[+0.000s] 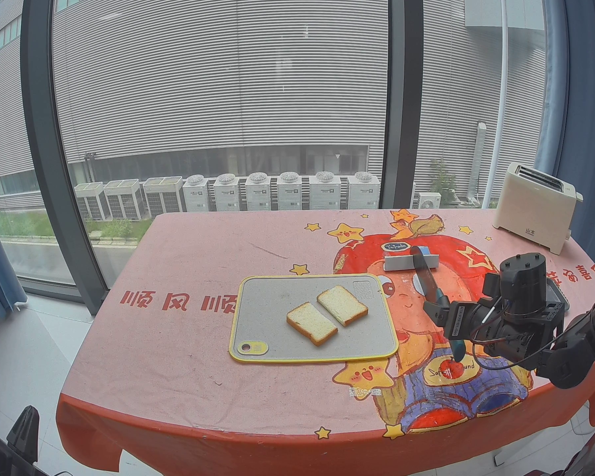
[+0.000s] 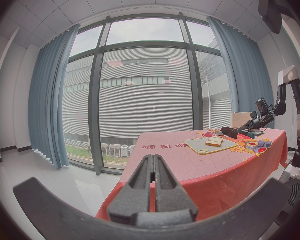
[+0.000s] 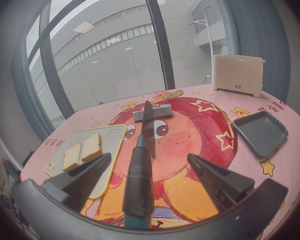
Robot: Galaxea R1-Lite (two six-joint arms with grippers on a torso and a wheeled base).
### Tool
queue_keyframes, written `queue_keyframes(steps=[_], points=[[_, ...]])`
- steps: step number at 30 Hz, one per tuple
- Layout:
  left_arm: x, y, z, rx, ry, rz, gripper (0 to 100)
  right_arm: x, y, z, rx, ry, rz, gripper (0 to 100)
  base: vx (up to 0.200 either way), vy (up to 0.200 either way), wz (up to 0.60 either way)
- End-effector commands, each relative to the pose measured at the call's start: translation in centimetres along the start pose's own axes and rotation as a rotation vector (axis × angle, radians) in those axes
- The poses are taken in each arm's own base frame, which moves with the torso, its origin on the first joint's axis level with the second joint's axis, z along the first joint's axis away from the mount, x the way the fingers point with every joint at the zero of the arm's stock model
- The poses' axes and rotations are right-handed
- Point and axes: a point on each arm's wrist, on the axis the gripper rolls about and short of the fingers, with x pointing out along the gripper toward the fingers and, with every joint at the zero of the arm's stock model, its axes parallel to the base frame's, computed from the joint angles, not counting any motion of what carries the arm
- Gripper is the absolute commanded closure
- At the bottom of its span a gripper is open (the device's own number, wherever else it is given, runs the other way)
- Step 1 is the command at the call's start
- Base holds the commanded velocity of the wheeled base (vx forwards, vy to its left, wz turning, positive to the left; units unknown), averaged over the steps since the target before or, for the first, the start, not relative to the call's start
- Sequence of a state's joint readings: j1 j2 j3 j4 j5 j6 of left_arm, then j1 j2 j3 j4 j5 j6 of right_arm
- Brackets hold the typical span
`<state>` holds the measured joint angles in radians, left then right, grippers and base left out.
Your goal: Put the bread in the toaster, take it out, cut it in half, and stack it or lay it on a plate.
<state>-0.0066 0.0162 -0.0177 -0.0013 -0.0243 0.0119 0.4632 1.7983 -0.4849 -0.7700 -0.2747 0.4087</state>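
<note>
Knife (image 3: 148, 127): we judge it parked, blade on rest (image 3: 161, 111); right gripper (image 3: 148, 156) jaws released about handle, left gripper (image 2: 152, 160) jaws clenched empty.

Red characters (image 1: 178, 301) on tablecloth (image 1: 178, 378)

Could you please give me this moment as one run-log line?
bread: two halves on cutting board | knife: blade on rest | right hand: open around handle | left hand: shut
</note>
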Motion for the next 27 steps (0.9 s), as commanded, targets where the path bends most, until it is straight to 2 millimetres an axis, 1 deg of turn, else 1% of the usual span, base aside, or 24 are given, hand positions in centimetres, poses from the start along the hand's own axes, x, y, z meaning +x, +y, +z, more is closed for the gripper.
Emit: queue_keyframes(steps=[1,11,18,22,27], points=[[0.0,0.0,-0.5,0.0,0.001,0.0,100,-0.1,0.0,0.3,0.008,-0.011,0.002,0,0.0,0.0,0.0],[0.0,0.0,-0.5,0.0,0.001,0.0,100,-0.1,0.1,0.1,0.001,-0.005,0.002,0,0.0,0.0,0.0],[0.0,0.0,-0.5,0.0,0.001,0.0,100,-0.4,0.2,0.5,0.007,-0.025,0.011,0,0.0,0.0,0.0],[0.0,0.0,-0.5,0.0,0.001,-0.001,100,-1.6,0.3,1.3,0.007,-0.062,0.032,0,0.0,0.0,0.0],[0.0,0.0,-0.5,-0.001,0.001,0.0,100,-3.4,1.0,2.0,0.002,-0.103,0.082,0,0.0,0.0,0.0]])
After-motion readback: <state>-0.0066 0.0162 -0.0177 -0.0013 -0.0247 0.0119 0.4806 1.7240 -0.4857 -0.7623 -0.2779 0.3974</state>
